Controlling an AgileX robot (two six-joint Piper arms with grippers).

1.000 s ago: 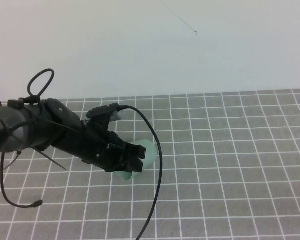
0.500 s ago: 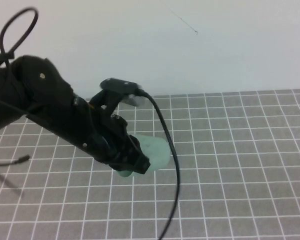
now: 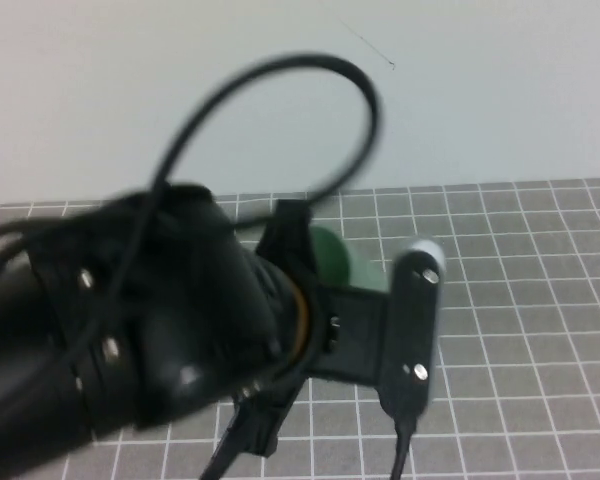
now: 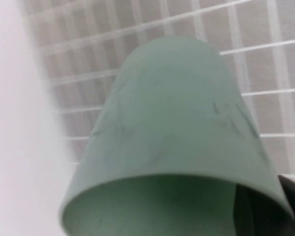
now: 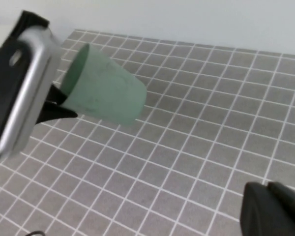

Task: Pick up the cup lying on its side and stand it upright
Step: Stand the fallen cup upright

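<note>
The pale mint-green cup (image 5: 102,87) is off the grid mat, held in the air on its side by my left gripper (image 5: 63,101), which is shut on its rim. In the left wrist view the cup (image 4: 172,123) fills the picture, mouth toward the camera, with one black finger (image 4: 255,214) inside the rim. In the high view my raised left arm covers most of the cup (image 3: 332,256), and only its dark green inside and part of its pale green side show. My right gripper (image 5: 271,210) is shut and empty, high over the mat and well away from the cup.
The grey grid mat (image 3: 520,300) covers the table, with a plain white wall (image 3: 480,90) behind it. The left arm's wrist camera bracket (image 3: 416,320) and a looping black cable (image 3: 280,75) fill the near left of the high view.
My left arm has lifted the cup off the mat and risen close to the high camera. The cup lay on the mat inside the gripper a second ago.
</note>
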